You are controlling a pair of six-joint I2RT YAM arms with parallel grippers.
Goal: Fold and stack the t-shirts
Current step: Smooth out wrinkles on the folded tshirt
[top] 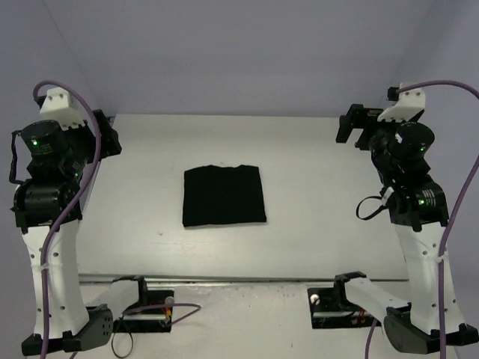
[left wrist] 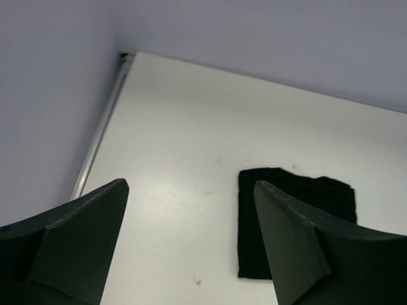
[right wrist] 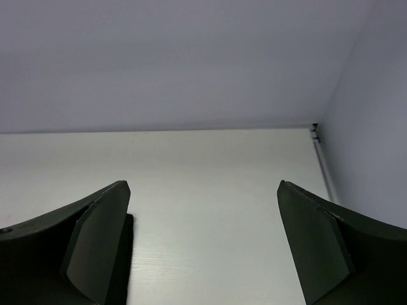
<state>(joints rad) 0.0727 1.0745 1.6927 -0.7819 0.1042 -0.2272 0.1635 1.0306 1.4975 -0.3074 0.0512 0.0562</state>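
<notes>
The black cloth t-shirt [top: 224, 196] lies folded into a near-square packet at about the middle of the white bench [top: 299, 149], well apart from every edge. No second garment is in view.

At the bench's left edge the left gripper [left wrist: 191, 187] hangs raised with its jaws spread and nothing between them. Its wrist view looks down on the packet from the side.

The packet's far edge looks slightly uneven, with a small notch near its middle, so the layers are probably only resting on one another. That is the main risk. If either gripper came down to tidy it, a finger could catch only the top layer and drag the fold open. It could also shove the whole packet askew across the smooth surface.

At the bench's right edge the right gripper [right wrist: 203, 185] is likewise raised, spread wide and empty, and points toward the far right corner. A reach from there would start with the shirt hardly in its own view, so a misjudged pinch seems more likely.
</notes>
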